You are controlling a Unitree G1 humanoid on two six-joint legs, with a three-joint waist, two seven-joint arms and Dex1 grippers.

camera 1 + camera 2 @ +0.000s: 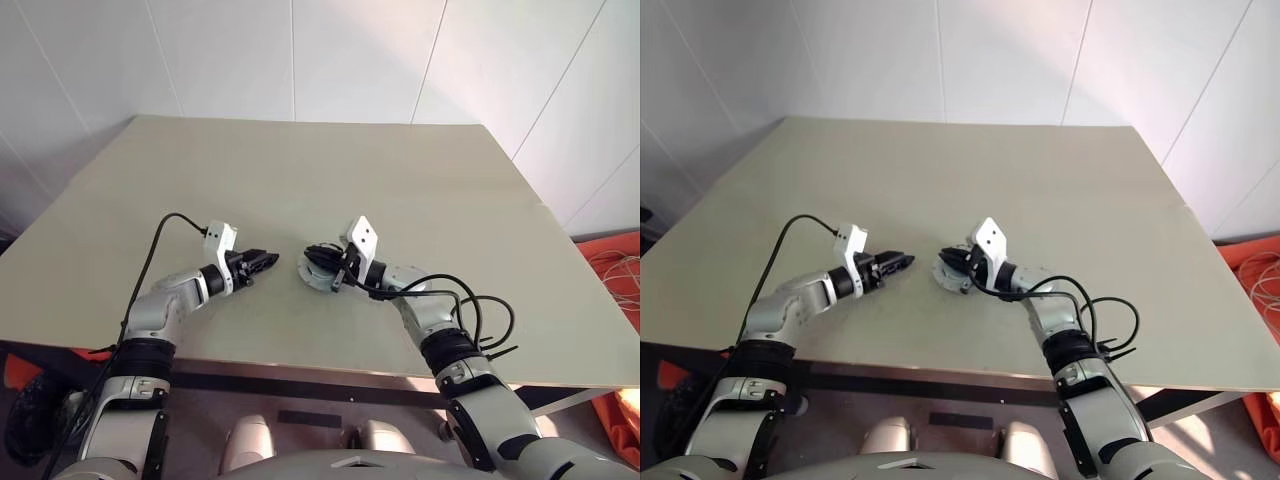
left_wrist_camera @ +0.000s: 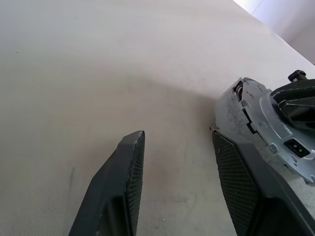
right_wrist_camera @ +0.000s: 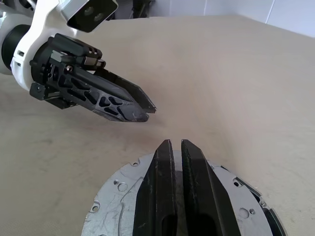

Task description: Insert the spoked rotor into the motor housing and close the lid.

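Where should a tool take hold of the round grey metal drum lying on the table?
Probably by the rim, from above. The round grey metal drum lies flat on the beige table, so its tall side wall offers opposing faces. The shut right tool covers its middle; the side toward the open left tool is free.

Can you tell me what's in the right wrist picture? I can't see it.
The right gripper, its two black fingers shut together, rests over a round pale grey motor housing lying on the beige table. The left gripper points in from the side, just off the housing's edge.
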